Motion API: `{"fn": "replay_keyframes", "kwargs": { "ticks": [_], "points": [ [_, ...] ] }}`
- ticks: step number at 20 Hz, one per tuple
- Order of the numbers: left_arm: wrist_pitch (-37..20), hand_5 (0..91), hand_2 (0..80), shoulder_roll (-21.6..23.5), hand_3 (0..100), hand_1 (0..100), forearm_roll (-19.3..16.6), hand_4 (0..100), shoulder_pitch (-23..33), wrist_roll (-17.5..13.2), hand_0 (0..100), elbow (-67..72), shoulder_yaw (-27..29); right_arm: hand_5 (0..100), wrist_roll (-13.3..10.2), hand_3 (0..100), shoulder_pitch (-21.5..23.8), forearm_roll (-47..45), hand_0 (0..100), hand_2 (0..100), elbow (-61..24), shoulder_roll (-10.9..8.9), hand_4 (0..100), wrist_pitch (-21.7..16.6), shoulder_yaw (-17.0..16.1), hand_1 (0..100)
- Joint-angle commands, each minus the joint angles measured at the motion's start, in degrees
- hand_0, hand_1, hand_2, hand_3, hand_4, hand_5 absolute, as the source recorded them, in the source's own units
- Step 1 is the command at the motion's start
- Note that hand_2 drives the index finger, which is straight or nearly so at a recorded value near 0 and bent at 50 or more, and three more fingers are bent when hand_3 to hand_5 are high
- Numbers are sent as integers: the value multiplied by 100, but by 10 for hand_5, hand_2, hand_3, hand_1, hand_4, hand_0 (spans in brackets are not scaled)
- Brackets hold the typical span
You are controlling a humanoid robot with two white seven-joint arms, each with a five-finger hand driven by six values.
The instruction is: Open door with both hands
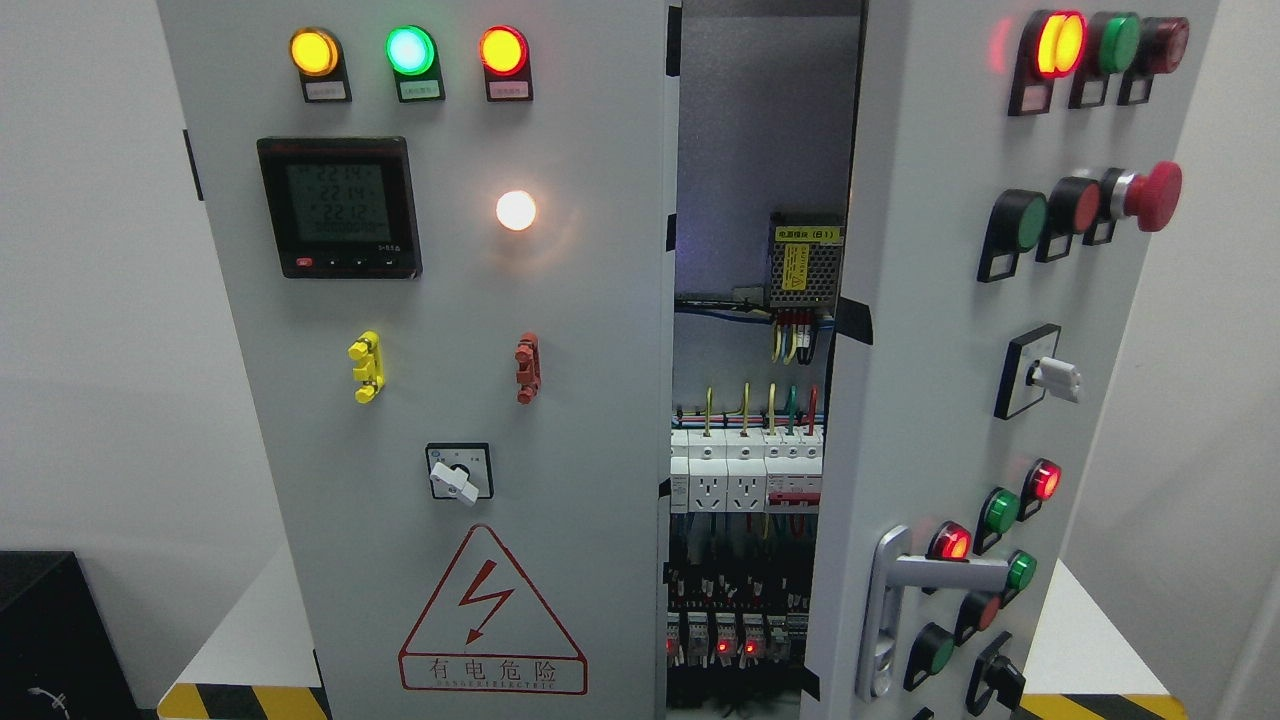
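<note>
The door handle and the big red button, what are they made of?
The door handle looks like metal with a silvery satin finish; it catches soft light. The big red button looks like smooth red plastic on a shiny metal collar. Both are guesses from looks.

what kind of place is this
Probably an electrical room or a training lab: a grey switch cabinet with indicator lamps, a partly open right door showing breakers, and a shock warning sign.
</note>
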Motion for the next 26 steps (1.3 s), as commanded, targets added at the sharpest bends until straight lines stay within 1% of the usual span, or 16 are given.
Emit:
{"fn": "replay_keyframes", "kwargs": {
  "ticks": [1,9,10,11,12,13,14,15,16,17,19,20,21,22,24,26],
  "points": [
    [-2,0,0,-4,0,0,79,0,88,1,0,0,-3,0,-1,0,0,-44,0,0,0,0,0,6,0,0],
    [6,0,0,22,0,0,88,0,36,-25,0,0,-3,0,-1,0,0,-44,0,0,0,0,0,-3,0,0],
    [-11,0,0,101,0,0,123,0,96,-121,0,-96,15,0,-1,0,0,-44,0,0,0,0,0,-3,0,0],
    [-11,0,0,336,0,0,271,0,210,-366,0,-619,102,0,-1,0,0,-44,0,0,0,0,0,-3,0,0],
    [-2,0,0,808,0,0,768,0,550,-794,0,-1416,190,0,-1,0,0,-44,0,0,0,0,0,-3,0,0],
    [-2,0,0,1309,0,0,1504,0,989,-1329,0,-2346,304,0,-1,0,0,-44,0,0,0,0,0,-3,0,0],
    [15,0,0,1862,0,0,2382,0,1446,-1874,0,-3278,357,0,-1,0,0,-44,0,0,0,0,0,-3,0,0],
    [-2,0,0,2573,0,0,3304,0,1885,-2271,0,-4227,401,0,-1,0,0,-44,0,0,0,0,0,6,0,0],
    [-28,0,0,3493,0,0,4314,0,2299,-2502,0,-5028,611,0,-1,0,0,-44,0,0,0,0,0,-3,0,0],
    [-55,0,0,4408,0,0,5377,0,2712,-2617,0,-5680,995,0,-1,0,0,-44,0,0,0,0,0,6,0,0],
    [-99,0,0,5860,0,0,7426,0,3704,-2889,0,-6387,1978,0,-1,0,0,-44,0,0,0,0,0,-3,0,0],
    [-99,0,0,6528,0,0,8271,0,4153,-3160,0,-6416,2654,0,-1,0,0,-44,0,0,0,0,0,-3,0,0],
    [-73,0,0,7100,0,0,8784,0,4505,-3485,0,-6364,3261,0,-1,0,0,-44,0,0,0,0,0,-3,0,0],
    [-73,0,0,7376,0,0,8902,0,4665,-3758,0,-6259,3676,0,-1,0,0,-44,0,0,0,0,0,-3,0,0],
    [-38,0,0,7694,0,0,8903,0,4746,-4469,0,-6004,4477,0,-1,0,0,-35,0,0,0,0,0,-3,0,0],
    [-46,0,0,7914,0,0,8886,0,4737,-5120,0,-5977,4795,0,-1,0,0,-44,0,0,0,0,0,-3,0,0]
  ]
}}
